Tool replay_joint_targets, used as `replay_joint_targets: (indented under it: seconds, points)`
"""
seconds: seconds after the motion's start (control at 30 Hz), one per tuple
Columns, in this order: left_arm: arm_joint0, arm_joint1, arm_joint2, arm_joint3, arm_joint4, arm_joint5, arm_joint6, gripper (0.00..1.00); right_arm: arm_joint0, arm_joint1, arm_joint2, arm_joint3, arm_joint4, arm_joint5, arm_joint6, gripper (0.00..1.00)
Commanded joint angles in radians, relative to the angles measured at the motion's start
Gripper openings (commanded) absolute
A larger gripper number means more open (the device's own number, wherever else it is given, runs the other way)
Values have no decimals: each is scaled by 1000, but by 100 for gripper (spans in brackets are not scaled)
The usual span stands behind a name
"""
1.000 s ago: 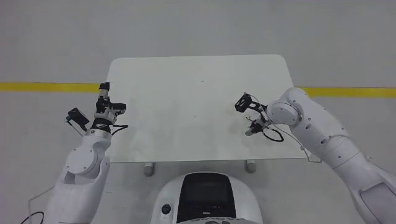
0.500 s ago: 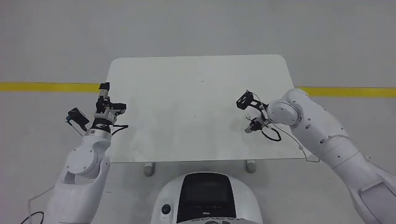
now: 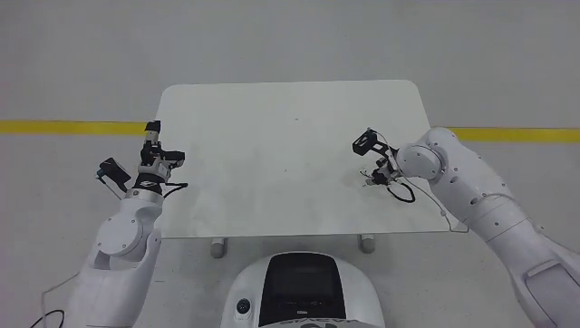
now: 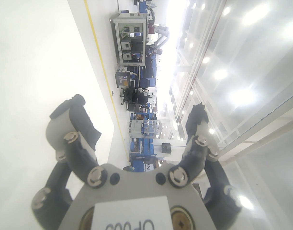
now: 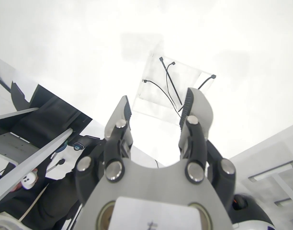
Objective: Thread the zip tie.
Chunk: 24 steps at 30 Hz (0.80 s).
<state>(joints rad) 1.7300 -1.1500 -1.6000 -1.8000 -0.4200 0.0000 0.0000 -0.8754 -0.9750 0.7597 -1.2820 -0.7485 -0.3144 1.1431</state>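
Since right arm has shifted and turned wrist over last second, right tool (image 5: pixel 157 95), fingers apart, empty, now points at clear tray (image 5: pixel 189 72). Black zip ties (image 5: pixel 171 81) inside tray. Left tool (image 4: pixel 138 104) apart, far from tray. Likely pick next; threading unstarted.

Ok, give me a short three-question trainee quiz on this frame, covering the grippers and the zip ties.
1. What colour are the zip ties in the clear container?
2. True or false: the right gripper is shut on one of them.
3. The left gripper is: A) open and empty; B) shut on a tie; C) resting in the container.

Key: 1 black; 2 false, it is open; 3 A.
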Motion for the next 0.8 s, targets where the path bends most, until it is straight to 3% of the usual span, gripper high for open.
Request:
replay_joint_targets:
  seconds: [0.0,0.33,0.77]
  points:
    - [0,0,0,0,0,0,0,100,1,-3,-3,4,-3,0,-3,25]
    - [0,0,0,0,0,0,0,100,24,-27,-36,49,-49,36,-27,24]
    - [0,0,0,0,0,0,0,100,71,-88,-112,164,-65,67,-55,17]
